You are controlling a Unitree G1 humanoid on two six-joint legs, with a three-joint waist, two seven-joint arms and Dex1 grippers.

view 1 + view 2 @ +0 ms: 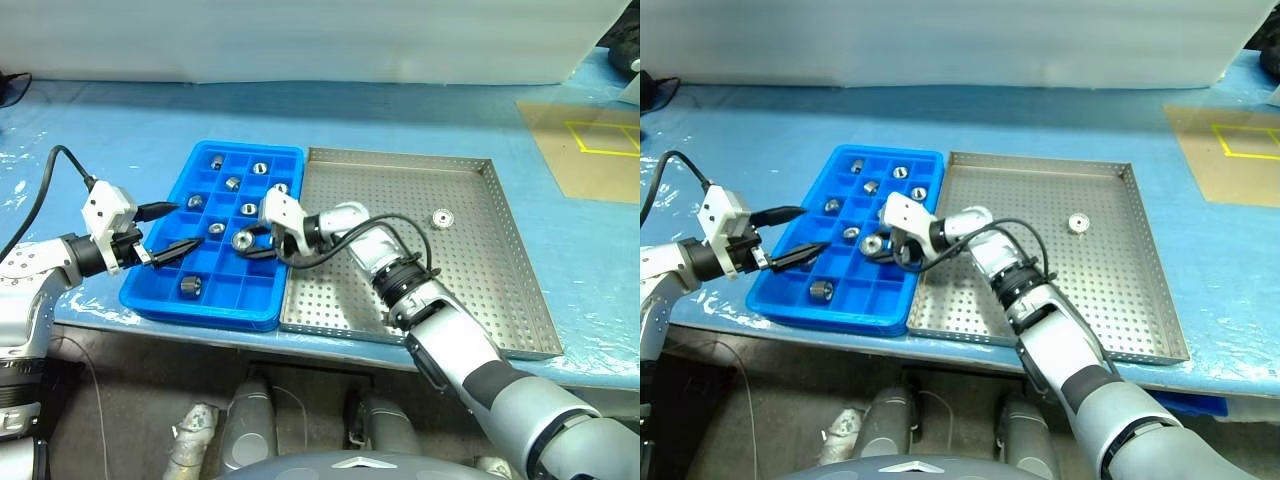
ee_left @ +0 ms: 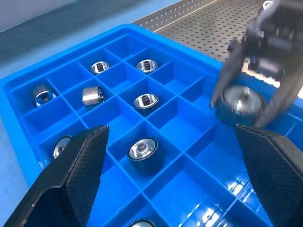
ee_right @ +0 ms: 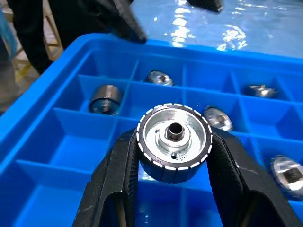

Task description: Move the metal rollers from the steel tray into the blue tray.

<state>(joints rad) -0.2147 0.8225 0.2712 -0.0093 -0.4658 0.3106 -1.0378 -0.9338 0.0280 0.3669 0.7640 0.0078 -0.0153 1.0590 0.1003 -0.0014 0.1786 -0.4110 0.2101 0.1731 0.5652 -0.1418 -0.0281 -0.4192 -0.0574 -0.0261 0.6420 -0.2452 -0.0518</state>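
The blue tray [image 1: 152,291] lies left of the steel tray [image 1: 400,190], side by side and touching. Several metal rollers [image 1: 191,285] sit in the blue tray's compartments. One roller [image 1: 442,217] lies on the steel tray's perforated floor towards the far right. My right gripper [image 1: 246,242] reaches leftward over the blue tray's right columns, shut on a ridged roller [image 3: 174,142] that hangs above the compartments. My left gripper [image 1: 185,226] stands open over the blue tray's left side, pointing at the right gripper, nothing between its fingers [image 2: 80,170].
Both trays rest on a blue-covered table near its front edge [image 1: 330,345]. A brown board with yellow tape [image 1: 590,150] lies at the far right. A black cable [image 1: 45,190] loops behind my left arm. A white sheet [image 1: 300,40] closes the back.
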